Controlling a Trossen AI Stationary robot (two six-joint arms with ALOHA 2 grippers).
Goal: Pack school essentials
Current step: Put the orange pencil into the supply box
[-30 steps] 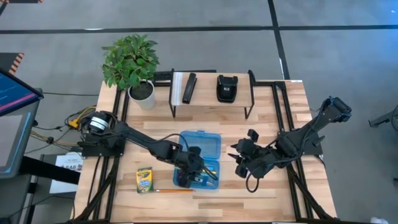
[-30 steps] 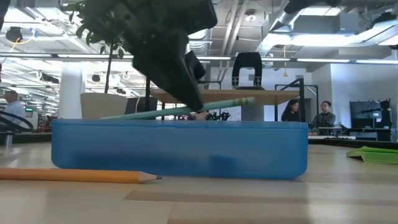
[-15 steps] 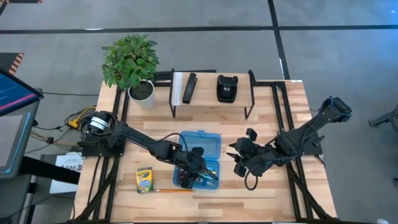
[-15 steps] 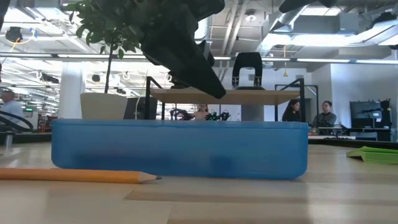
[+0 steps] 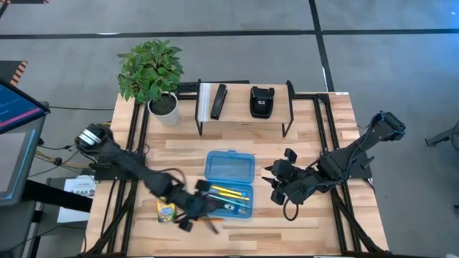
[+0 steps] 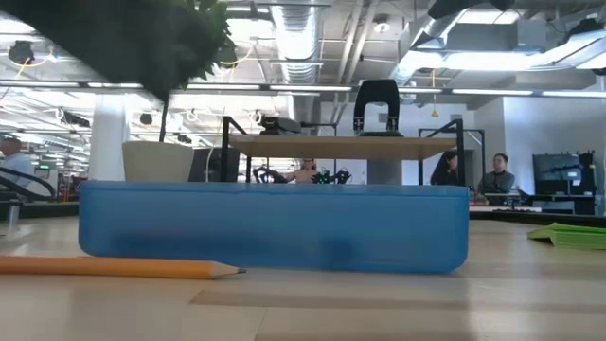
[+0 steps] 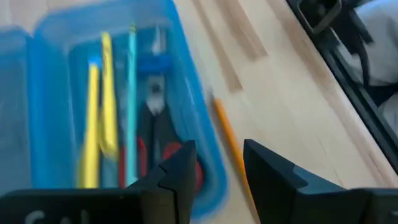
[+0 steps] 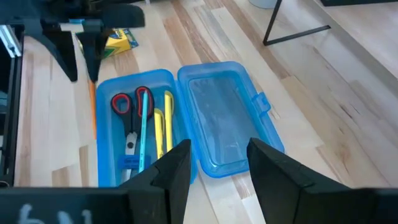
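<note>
The left gripper [image 5: 192, 217], fingers apart and empty, hangs at 7 o'clock of the open blue case [image 5: 229, 185], beside the orange pencil [image 6: 118, 268] lying on the tabletop [image 5: 315, 150]. That pencil looks light, stiff and prone to roll, so pinching its middle seems best. Scissors [image 8: 127, 112] and pencils already lie inside. The right gripper [image 5: 276, 183] waits open at 3 o'clock

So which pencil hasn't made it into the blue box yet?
The orange pencil: it lies on the table beside the blue box, while the others lie inside.
</note>
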